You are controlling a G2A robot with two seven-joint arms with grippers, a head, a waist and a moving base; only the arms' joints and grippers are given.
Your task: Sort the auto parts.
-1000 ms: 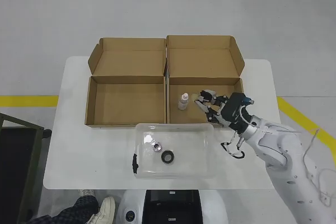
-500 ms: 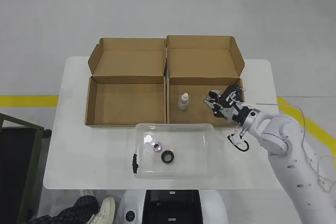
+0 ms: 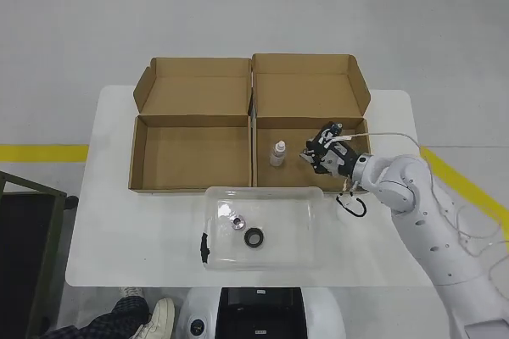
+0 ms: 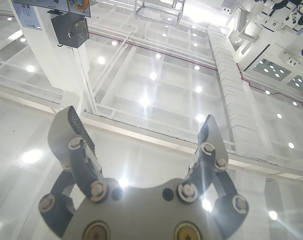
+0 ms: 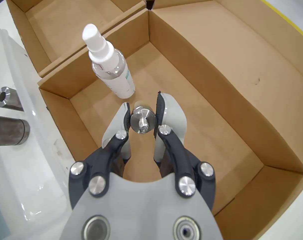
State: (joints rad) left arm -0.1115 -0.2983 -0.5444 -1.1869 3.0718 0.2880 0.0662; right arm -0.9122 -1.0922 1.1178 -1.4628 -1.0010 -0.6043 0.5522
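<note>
My right gripper hangs above the right cardboard box, shut on a small round metal part with a stud at its centre. A clear spray bottle with a white cap stands upright in the same box, just beyond the fingertips. In the clear plastic bin in front of the boxes lie a silver bushing and a dark ring. My left gripper is open with nothing between its fingers, pointing up at the ceiling.
The left cardboard box stands beside the right one, both with lids folded back. All sit on a white table. In the right wrist view two metal cylinders lie in the bin at the view's left edge.
The right gripper has swung a little lower over the right box and tilted down, still holding the metal part. Bottle and bin parts have not moved.
</note>
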